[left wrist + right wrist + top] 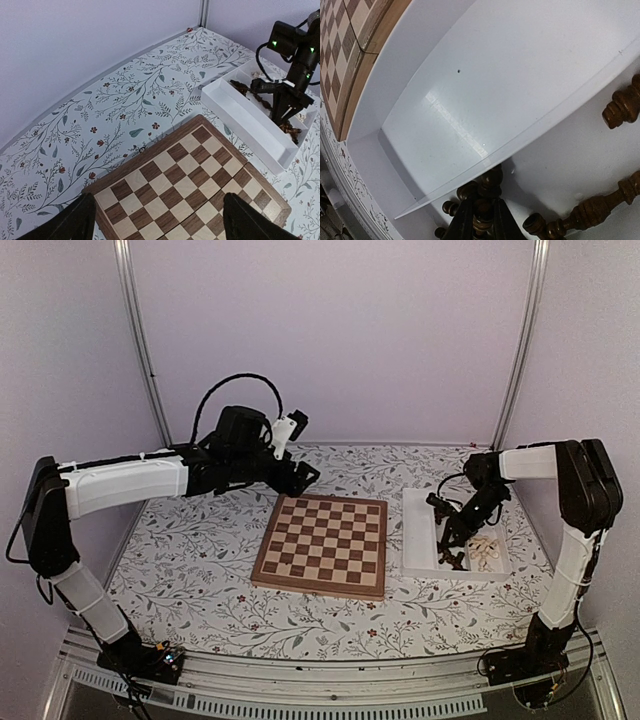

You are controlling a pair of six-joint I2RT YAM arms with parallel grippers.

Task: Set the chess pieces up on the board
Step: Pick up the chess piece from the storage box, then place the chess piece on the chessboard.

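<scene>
The wooden chessboard (320, 547) lies in the middle of the table with no pieces on it; it also shows in the left wrist view (185, 185). My left gripper (305, 475) hovers over the board's far left corner, open and empty, fingers (250, 220) wide apart. My right gripper (455, 545) is down in the white tray (420, 530), shut on a dark brown chess piece (490, 187) among other dark pieces (590, 212). Cream pieces (487, 552) lie in the tray's right compartment.
The tray's long left compartment (470, 75) is bare; a thin divider wall separates it from the dark pieces. The tray stands right beside the board's right edge (350, 55). The table has a floral cloth (200, 560), and walls close the back and sides.
</scene>
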